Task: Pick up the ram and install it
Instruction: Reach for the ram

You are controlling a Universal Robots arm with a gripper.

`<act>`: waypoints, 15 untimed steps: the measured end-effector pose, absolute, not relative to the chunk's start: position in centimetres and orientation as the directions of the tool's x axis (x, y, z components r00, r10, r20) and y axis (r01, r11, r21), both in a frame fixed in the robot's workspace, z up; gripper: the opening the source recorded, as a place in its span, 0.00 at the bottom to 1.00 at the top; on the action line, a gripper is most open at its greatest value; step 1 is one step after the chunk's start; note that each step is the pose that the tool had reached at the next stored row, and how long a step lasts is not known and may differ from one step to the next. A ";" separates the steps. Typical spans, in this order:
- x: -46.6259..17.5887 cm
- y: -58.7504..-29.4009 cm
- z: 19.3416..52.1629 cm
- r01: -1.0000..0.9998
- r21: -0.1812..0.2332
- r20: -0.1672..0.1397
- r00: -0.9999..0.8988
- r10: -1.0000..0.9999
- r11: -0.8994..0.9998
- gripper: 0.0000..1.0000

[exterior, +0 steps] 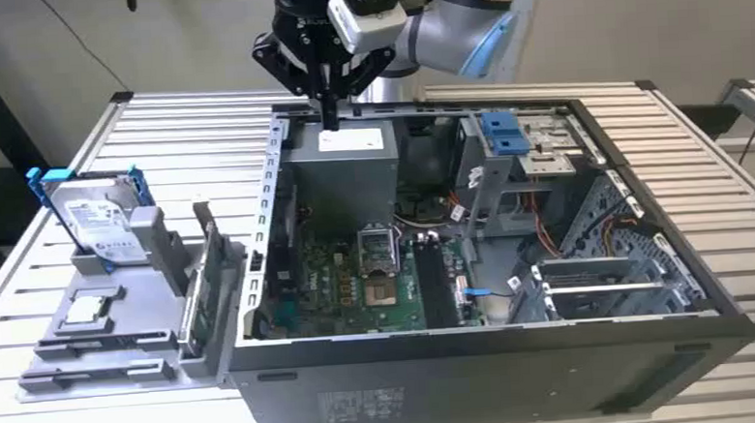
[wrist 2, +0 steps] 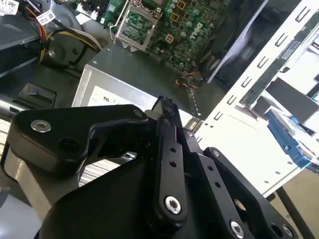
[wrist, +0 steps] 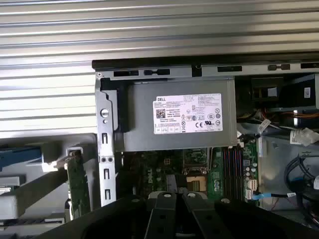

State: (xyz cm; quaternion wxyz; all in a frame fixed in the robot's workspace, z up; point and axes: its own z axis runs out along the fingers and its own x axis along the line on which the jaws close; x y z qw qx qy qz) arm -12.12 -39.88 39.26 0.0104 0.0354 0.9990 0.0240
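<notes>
Fingers [exterior: 330, 112] tight together, nothing between them — above grey power supply [exterior: 344, 179] inside open computer case [exterior: 489, 366]

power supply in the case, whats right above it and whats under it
The tool hangs above the grey power supply, fingers together. The supply's own housing covers whatever lies under it; the green motherboard shows beyond its edge.
</notes>
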 end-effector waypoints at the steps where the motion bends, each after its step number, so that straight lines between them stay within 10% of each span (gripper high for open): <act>1: -12.1 -39.9 39.3 0.070 0.049 -0.019 -0.997 0.071 0.996 0.11; 15: -12.6 -39.9 39.3 0.070 0.049 -0.019 -0.997 0.071 0.996 0.11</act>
